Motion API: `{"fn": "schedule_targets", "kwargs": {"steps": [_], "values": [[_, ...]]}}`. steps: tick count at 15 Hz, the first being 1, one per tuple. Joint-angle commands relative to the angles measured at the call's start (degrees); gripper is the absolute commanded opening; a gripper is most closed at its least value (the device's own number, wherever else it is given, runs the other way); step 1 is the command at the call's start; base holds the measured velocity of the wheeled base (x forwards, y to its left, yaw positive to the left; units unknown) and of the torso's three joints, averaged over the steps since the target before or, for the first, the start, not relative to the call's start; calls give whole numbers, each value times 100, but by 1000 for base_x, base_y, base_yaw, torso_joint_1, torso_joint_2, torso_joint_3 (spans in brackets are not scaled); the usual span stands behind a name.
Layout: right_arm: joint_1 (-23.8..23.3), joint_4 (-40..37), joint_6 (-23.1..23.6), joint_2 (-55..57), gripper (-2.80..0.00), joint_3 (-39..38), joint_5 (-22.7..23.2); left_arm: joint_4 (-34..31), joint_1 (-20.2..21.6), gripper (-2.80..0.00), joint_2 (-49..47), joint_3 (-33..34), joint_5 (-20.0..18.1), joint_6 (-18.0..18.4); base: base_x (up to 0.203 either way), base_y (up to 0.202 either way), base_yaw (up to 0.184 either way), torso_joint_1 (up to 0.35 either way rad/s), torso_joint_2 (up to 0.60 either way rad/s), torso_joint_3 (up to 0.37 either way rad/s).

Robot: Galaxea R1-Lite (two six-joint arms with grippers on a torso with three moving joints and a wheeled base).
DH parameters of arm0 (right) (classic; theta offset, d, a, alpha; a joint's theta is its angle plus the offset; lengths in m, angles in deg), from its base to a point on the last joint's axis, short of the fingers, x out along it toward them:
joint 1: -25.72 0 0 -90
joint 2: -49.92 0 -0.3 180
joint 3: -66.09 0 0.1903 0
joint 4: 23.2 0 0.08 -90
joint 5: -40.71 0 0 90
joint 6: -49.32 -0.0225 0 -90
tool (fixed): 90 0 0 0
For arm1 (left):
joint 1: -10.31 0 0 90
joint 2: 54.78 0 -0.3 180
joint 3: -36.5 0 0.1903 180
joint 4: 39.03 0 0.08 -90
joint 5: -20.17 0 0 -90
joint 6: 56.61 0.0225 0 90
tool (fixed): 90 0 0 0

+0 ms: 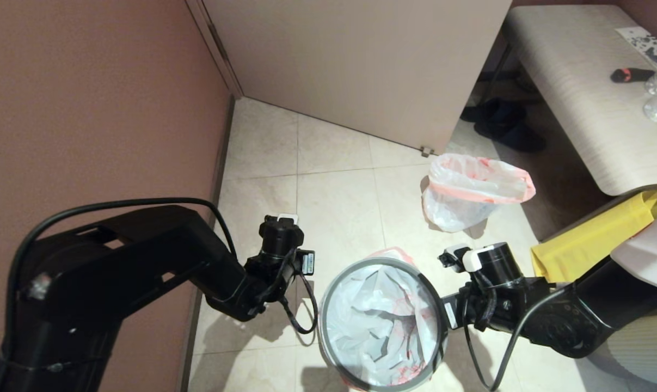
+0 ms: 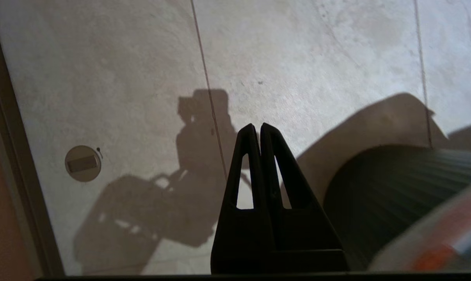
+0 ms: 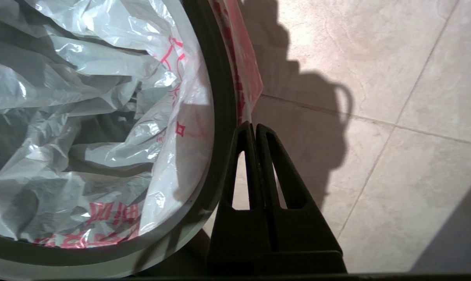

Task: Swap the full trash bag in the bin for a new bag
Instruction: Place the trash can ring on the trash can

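Right gripper (image 3: 255,127) sits just outside the bin (image 1: 436,305), fingers pressed together. Its tips meet at the lower edge of the pink-red rim band that hangs over the grey ring (image 3: 219,117); whether a sliver of film is pinched between them cannot be told from the right wrist view, so I record it as closed with nothing clearly held

Left gripper (image 2: 258,127) also closed, empty, on the opposite side of the bin and a little apart from it, pointing down at bare floor tile (image 2: 297,58). Black bin wall shows just beside its fingers; no contact visible

Status of items:
- the new bag (image 1: 380,321) is inside the bin, directly beside the right gripper. Film is limp and wrinkled, lining the walls, red print showing, nothing in it. Ring sits on top with the band folded outward, at least on the right gripper's side and the far side
- the full trash bag (image 1: 472,190) stands on the floor beyond the right gripper, well apart from the bin, mouth open, near the bench (image 1: 578,98)

Judgement on progress: removal of the old bag looks done, and the liner looks installed and clamped under the ring. Near edge of the bin is cut off in the head view, so band seating there is unverified. What seems left is minor: perhaps tucking the overhang, then drawing both arms clear
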Motion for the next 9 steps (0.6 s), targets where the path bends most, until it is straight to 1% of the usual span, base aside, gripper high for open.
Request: {"fn": "schedule_targets", "kwargs": {"steps": [1, 2, 3, 5, 7, 9], "values": [[0, 19, 28, -10, -280, -2, -50, -771, -182, -280, 644, -44, 39, -10, 0, 0, 0, 0, 0, 0], [0, 19, 26, -30, -280, 3, -50, -1226, -296, -280, 772, -159, 69, -42, 0, 0, 0, 0, 0, 0], [0, 18, 19, -86, -280, -2, -50, -1504, -401, -280, 936, -292, 97, -125, 0, 0, 0, 0, 0, 0], [0, -21, 19, -220, -280, -2, -49, -2526, -639, -280, 1234, -632, 114, -457, 0, 0, 0, 0, 0, 0], [9, -86, 19, -256, -280, -2, -50, -3908, -912, -280, 1487, -1165, 88, -1106, 0, 0, 0, 0, 0, 0], [9, -95, 19, -256, -280, -2, -50, -5262, -1177, -280, 1584, -1612, 50, -1552, 0, 0, 0, 0, 0, 0]]}}
